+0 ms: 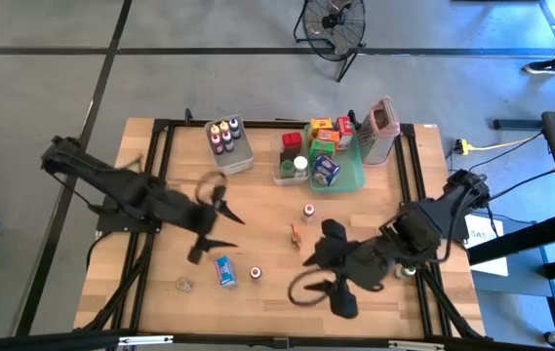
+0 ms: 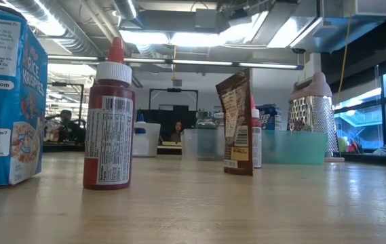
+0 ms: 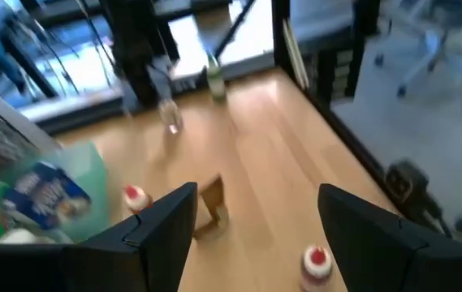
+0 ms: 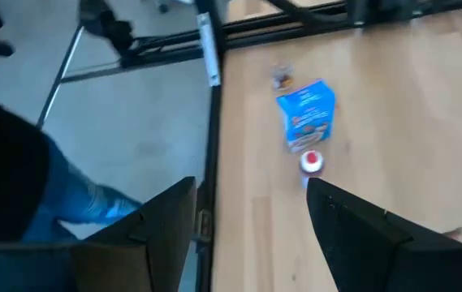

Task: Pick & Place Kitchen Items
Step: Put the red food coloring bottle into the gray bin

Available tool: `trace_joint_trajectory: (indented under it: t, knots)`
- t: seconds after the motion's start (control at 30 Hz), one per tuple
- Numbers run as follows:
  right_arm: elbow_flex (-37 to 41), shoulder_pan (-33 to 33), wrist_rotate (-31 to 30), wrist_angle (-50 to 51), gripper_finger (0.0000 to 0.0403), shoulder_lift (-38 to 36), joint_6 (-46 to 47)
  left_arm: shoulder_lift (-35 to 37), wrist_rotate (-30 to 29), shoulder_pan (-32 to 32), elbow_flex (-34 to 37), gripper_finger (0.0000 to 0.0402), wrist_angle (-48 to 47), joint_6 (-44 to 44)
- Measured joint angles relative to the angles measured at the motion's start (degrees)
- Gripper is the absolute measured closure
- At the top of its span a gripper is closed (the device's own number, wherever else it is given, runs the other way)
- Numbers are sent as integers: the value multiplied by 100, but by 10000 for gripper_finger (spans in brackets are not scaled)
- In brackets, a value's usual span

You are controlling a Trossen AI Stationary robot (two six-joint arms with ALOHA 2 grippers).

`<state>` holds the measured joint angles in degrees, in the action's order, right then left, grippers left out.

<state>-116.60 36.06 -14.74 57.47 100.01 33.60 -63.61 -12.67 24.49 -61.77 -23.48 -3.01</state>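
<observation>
Loose kitchen items lie on the wooden table: a blue box (image 1: 224, 271), a red-capped bottle (image 1: 256, 274), a brown packet (image 1: 297, 235), another bottle (image 1: 308, 211) and a tiny jar (image 1: 183, 285). My left gripper (image 1: 230, 229) hovers open left of the packet (image 3: 213, 203), with nothing between its fingers (image 3: 161, 235). My right gripper (image 1: 303, 278) hangs open near the front edge, right of the bottle (image 4: 311, 162) and the blue box (image 4: 306, 113), and it is empty too. Neither gripper shows in the low view.
At the back stand a clear bin of small bottles (image 1: 228, 141), a second clear bin (image 1: 292, 164), a teal tray (image 1: 353, 177) with boxes and a grey grater with a pink rim (image 1: 379, 127). A person's leg (image 4: 52, 195) shows beyond the table's edge.
</observation>
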Motion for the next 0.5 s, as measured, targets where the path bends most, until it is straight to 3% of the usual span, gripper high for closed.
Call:
trace_joint_trajectory:
  t: [0.2, 0.5]
  knots:
    - [0, 247, -3, 23, 165, 0, -285, -900, 138, 126, -445, 151, -99, 597]
    - [0, 583, -5, 280, 165, 0, -406, -1473, 173, 131, -539, 151, -237, 1509]
